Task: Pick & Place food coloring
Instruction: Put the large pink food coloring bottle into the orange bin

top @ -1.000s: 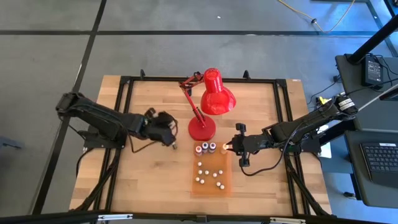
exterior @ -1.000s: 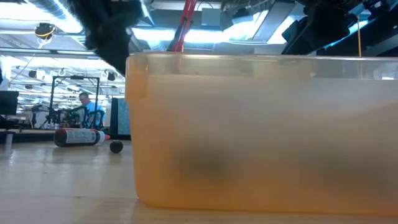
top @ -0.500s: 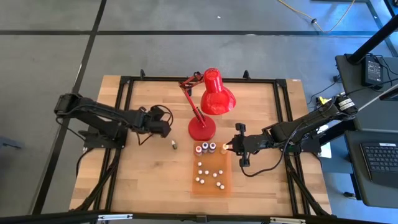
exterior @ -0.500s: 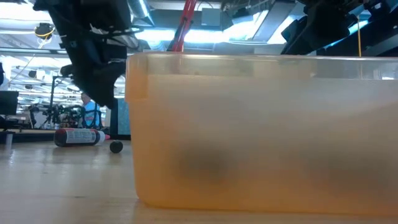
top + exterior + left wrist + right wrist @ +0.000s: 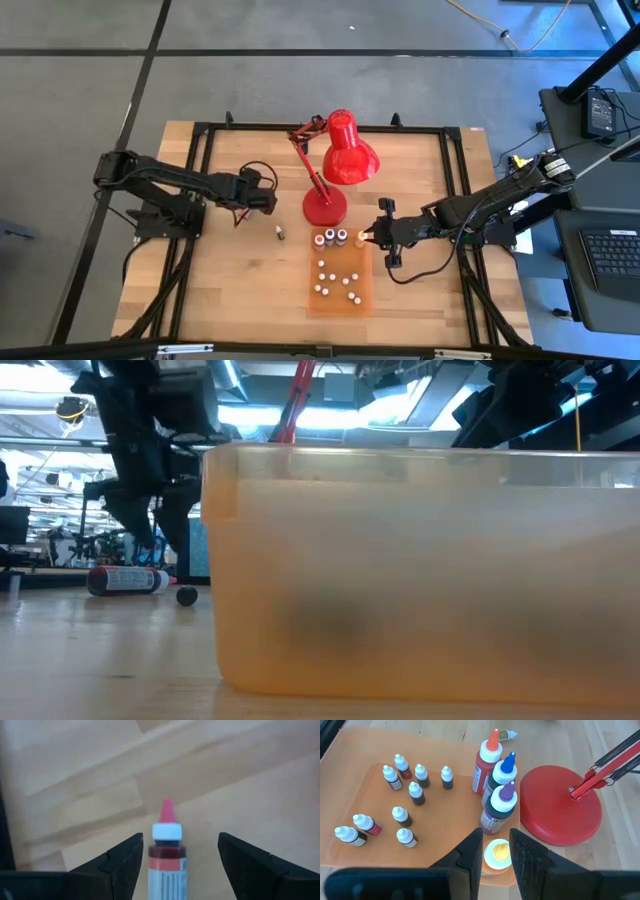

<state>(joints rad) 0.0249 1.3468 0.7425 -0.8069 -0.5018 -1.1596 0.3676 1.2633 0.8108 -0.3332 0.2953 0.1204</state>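
A small food coloring bottle (image 5: 167, 857) with a red tip, white collar and dark red body lies on its side on the wood (image 5: 281, 233), left of the tray (image 5: 125, 580). My left gripper (image 5: 180, 837) hangs open above it (image 5: 150, 520), one finger to either side, touching nothing. Several tiny white-capped food coloring bottles (image 5: 405, 815) stand in the translucent orange tray (image 5: 338, 300). At the tray's far right corner my right gripper (image 5: 496, 834) is shut on a yellow-topped bottle (image 5: 361, 239). My right gripper pinches the yellow-topped bottle between its two fingers (image 5: 472, 855), which sit on opposite sides just below the cap (image 5: 496, 854). The fingers come down from above, and the bottle stands upright between them. They hide whether its bottom rests on anything.
Three larger bottles with orange, blue and purple tips (image 5: 501, 775) stand along the tray's far edge, next to the red lamp's round base (image 5: 325, 207). The lamp's shade (image 5: 348, 150) hangs over the far middle. A small dark round thing (image 5: 186, 597) lies by the fallen bottle.
My left gripper has come down toward the lying bottle and has opened; its two fingers now hang apart above it. The bottle has stayed where it lay. My right gripper has kept still.
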